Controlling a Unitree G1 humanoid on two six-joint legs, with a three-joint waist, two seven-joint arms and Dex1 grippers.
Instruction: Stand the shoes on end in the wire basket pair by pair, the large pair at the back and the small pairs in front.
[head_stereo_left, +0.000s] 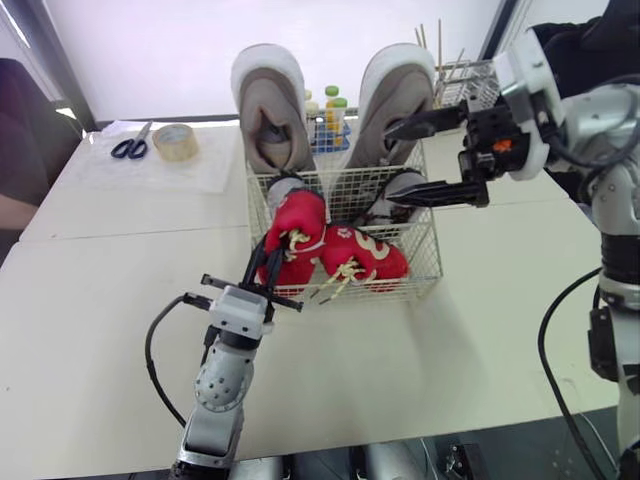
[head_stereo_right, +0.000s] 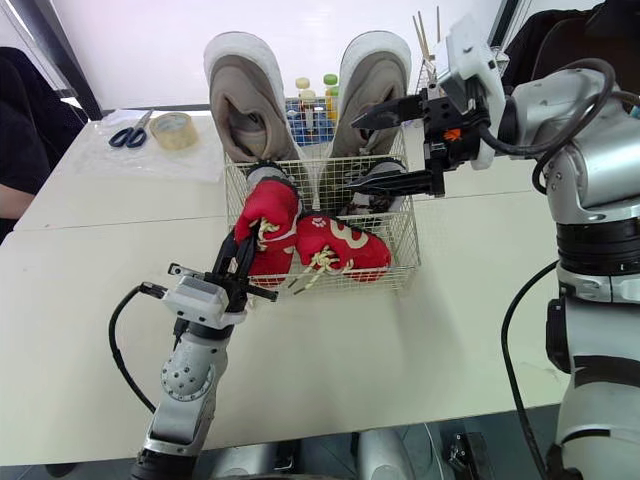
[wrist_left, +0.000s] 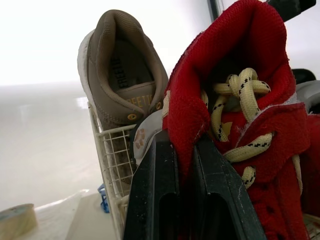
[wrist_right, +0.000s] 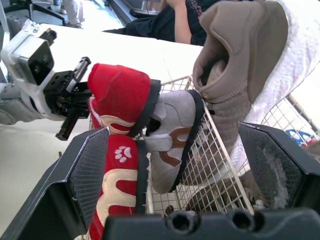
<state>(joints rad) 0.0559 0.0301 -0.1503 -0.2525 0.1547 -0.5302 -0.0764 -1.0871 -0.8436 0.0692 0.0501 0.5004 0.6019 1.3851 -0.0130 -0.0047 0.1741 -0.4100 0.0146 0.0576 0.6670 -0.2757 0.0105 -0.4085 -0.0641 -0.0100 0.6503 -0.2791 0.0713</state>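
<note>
Standing the small red shoe (head_stereo_left: 297, 222) upright looks like the step in hand. The left gripper (head_stereo_left: 264, 265) is clamped narrow on the shoe's collar, with the red fabric pinched between its two fingers (wrist_left: 155, 190). The shoe hangs heel-up at about 8 o'clock in the wire basket (head_stereo_left: 425, 262), in front of the left tan sneaker (head_stereo_left: 270, 105).

The second red shoe (head_stereo_left: 368, 255) lies on its side along the front wall toward 5 o'clock, and its laces (head_stereo_left: 335, 280) spill through the mesh. The right tan sneaker (head_stereo_left: 395, 100) stands on end at 1 o'clock, so the large pair fills the back row. A small grey shoe (wrist_right: 172, 135) with brown trim sits just behind the held red one and touches it.

To do this well, press the toe down to the basket floor and lean the sole against the grey shoe before letting go. A pinch on soft fabric gives little control over tilt, so open slowly and watch that the shoe does not tip onto its partner. The yellow laces could snag a finger, so a straight lift out seems safest.

The right gripper (head_stereo_left: 415, 160), spread wide and holding nothing, hovers at the basket's 3 o'clock side beside the right tan sneaker. From there it could steady the row or reach for the lying red shoe.
</note>
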